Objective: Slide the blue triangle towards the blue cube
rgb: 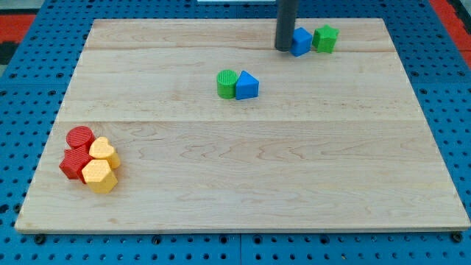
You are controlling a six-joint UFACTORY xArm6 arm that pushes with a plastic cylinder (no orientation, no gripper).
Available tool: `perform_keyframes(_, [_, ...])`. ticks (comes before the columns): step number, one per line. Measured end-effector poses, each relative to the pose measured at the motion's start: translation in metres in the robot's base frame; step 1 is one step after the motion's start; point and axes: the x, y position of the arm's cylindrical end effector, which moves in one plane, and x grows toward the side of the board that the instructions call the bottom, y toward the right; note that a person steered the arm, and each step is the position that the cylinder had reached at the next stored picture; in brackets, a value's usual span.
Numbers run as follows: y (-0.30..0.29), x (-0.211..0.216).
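Judging from the layout, the approach step is in hand: my tip (283,48) is seen at the view's top, touching or just beside the left face of the blue cube (300,42), while the blue triangle (247,86) lies untouched lower down and to the view's left, pressed against a green cylinder (227,84). No fingers are fitted, so nothing can be said to be open, closed or gripping; only a rod is carried. For the next move, the tip would probably have to be brought round to the triangle's lower-left side, so that a push is directed up and right toward the cube. The green cylinder crowds that side, so a narrow entry is likely needed. A green block (325,38) sits just right of the cube. No containers are present on the table (294,177).
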Motion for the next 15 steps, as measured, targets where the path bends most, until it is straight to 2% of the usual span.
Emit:
perform_keyframes(1, [-0.001, 0.05])
perform_keyframes(2, [-0.001, 0.122])
perform_keyframes(3, [-0.056, 0.14])
perform_keyframes(4, [-0.096, 0.136])
perform_keyframes(5, [-0.094, 0.096])
perform_keyframes(6, [-0.027, 0.086])
perform_keyframes(7, [-0.003, 0.061])
perform_keyframes(8, [-0.006, 0.044])
perform_keyframes(9, [-0.056, 0.054])
perform_keyframes(10, [-0.084, 0.043])
perform_keyframes(13, [-0.084, 0.036])
perform_keyframes(14, [-0.108, 0.046])
perform_keyframes(15, [-0.161, 0.037])
